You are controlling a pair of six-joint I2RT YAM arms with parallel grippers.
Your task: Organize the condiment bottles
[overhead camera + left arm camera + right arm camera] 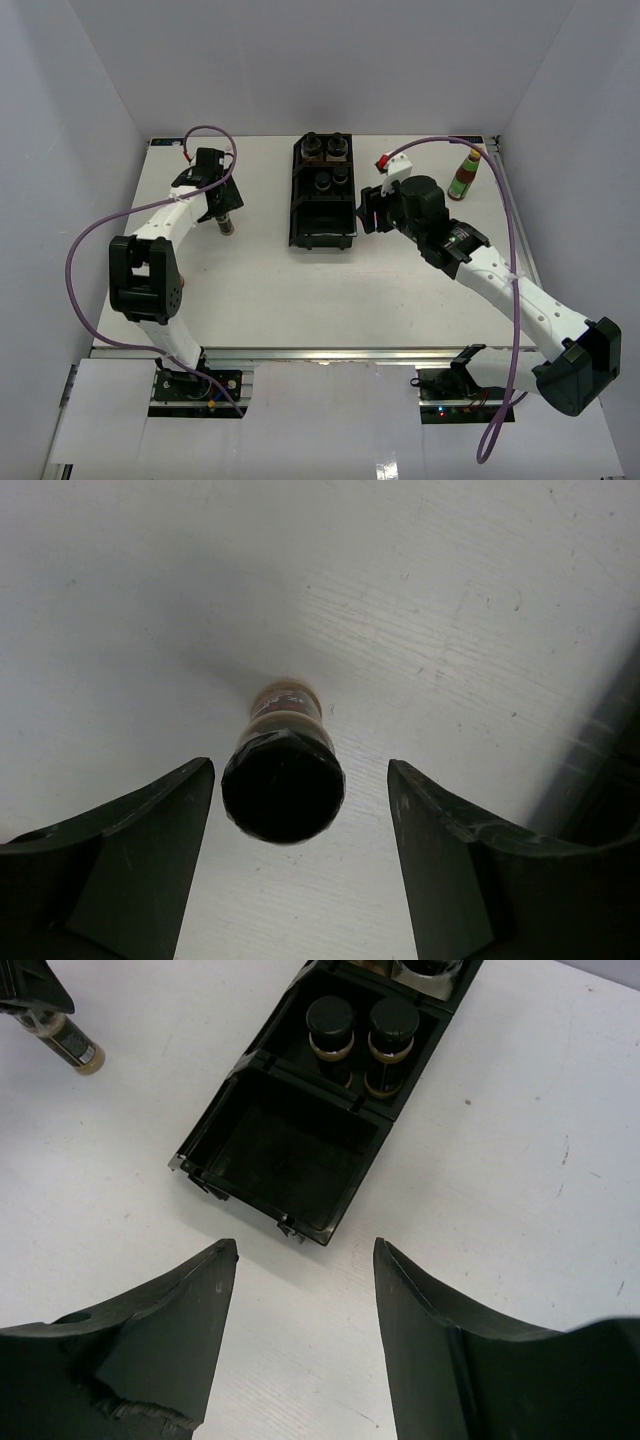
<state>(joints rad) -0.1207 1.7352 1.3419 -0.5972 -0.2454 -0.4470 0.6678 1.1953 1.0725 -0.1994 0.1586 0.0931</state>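
Left claw spread wide, straddling an upright black-capped bottle on the table's left without touching it. Right claw, also released, hovers beside the tray, which holds four jars. A sauce bottle stands far right.

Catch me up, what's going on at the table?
The left gripper hangs open around a small black-capped bottle standing on the white table, not gripping it. The right gripper, open and empty, hovers by the near, empty compartment of the long black tray. Four dark-capped jars sit in its other compartments; a tall red-brown sauce bottle stands apart at the far right.
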